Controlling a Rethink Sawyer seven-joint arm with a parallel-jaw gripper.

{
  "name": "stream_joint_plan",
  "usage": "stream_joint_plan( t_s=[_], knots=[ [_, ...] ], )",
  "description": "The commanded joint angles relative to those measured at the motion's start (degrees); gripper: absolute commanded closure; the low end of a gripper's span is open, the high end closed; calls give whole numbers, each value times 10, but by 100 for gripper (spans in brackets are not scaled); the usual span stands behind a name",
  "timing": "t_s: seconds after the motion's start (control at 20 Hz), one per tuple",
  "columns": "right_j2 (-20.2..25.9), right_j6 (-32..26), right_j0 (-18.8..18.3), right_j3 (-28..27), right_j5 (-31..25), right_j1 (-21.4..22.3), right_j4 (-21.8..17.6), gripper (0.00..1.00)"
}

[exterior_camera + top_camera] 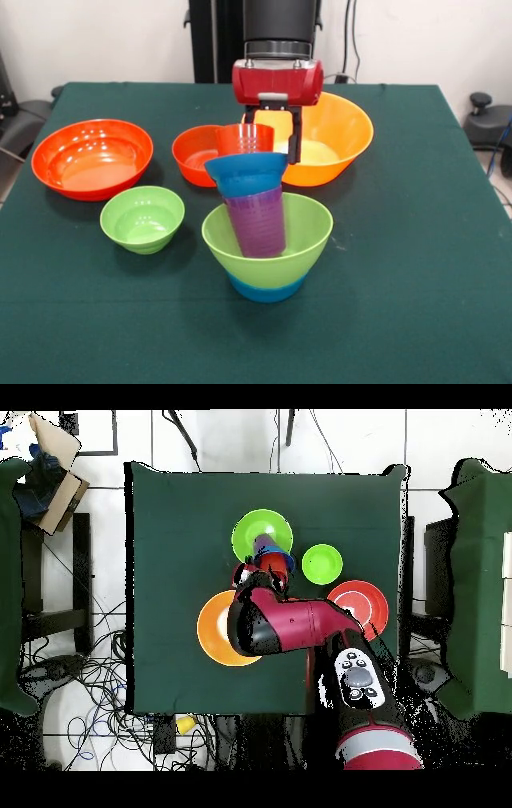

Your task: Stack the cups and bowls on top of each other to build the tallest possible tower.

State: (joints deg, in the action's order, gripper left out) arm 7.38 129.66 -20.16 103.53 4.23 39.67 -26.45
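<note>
The gripper [272,132] hung over the middle of the green table [416,240], its dark fingers [294,138] open at the rim of the orange-red cup [245,138], which sat tilted at the top of the tower [260,216]. Under that cup a dark blue bowl [246,174] leaned on a tilted purple cup [258,222], which stood inside a light green bowl [300,232] nested on a light blue bowl [268,290]. Behind the tower lay a medium red-orange bowl [192,152] and, to its right, the large yellow-orange bowl [340,132]. A second light green bowl [142,218] stood left of the tower, the large red-orange bowl [92,158] beyond it.
</note>
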Motion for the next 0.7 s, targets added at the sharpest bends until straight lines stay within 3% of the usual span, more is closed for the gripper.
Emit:
stream_joint_plan(
  t_s=[0.05, 0.7],
  knots=[
    [64, -11, -7, -68, -19, -13, -30, 0],
    [155, -58, -57, -105, -130, -29, -11, 0]
  ],
)
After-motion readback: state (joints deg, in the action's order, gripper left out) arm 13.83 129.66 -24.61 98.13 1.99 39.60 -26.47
